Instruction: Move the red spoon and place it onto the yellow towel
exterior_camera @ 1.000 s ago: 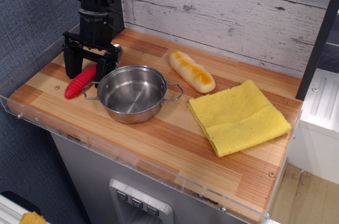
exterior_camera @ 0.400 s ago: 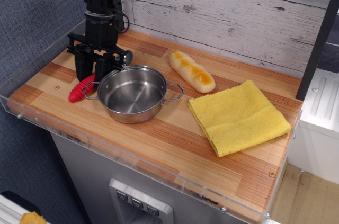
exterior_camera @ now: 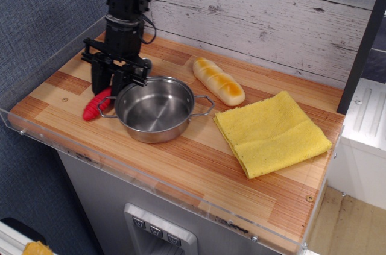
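Note:
The red spoon (exterior_camera: 96,105) lies at the left of the wooden counter, its ribbed red handle pointing toward the front left corner. Its metal bowl is partly hidden behind my gripper (exterior_camera: 110,90). The gripper points down at a slant over the spoon's upper end, with its black fingers (exterior_camera: 98,81) closed against the handle, right beside the pot's left handle. The yellow towel (exterior_camera: 271,133) lies folded and flat at the right side of the counter, far from the gripper, with nothing on it.
A steel pot (exterior_camera: 155,109) stands just right of the spoon, between it and the towel. A yellow-orange bread loaf (exterior_camera: 219,81) lies behind the pot. A clear acrylic rim (exterior_camera: 54,140) edges the counter's front and left. A plank wall stands behind.
The fingers stood wide apart around the spoon and have closed on its handle. Gripper, spoon and pot have all shifted slightly to the right.

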Robot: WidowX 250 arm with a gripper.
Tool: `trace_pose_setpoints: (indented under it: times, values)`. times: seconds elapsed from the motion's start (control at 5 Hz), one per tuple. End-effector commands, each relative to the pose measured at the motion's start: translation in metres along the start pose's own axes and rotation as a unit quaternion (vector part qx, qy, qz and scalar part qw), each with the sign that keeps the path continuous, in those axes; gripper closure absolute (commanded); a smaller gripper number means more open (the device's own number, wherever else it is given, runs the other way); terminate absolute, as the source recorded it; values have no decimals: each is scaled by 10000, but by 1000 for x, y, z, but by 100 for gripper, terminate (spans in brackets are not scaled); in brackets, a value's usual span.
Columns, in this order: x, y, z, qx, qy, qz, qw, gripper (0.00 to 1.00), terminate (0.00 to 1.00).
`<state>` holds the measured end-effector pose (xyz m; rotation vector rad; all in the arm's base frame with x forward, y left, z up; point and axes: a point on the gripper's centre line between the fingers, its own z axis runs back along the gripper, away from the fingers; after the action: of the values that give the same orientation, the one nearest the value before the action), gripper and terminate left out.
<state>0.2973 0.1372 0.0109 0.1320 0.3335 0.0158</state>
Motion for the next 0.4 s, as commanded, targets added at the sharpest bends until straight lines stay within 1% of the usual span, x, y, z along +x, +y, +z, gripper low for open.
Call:
trace_pose_setpoints:
  times: [0.0,0.2]
  values:
    - [-24,1,77,573,-1456,-266,9873,100,0]
    - [-45,-3,122,992,-2369,-257,9661,100,0]
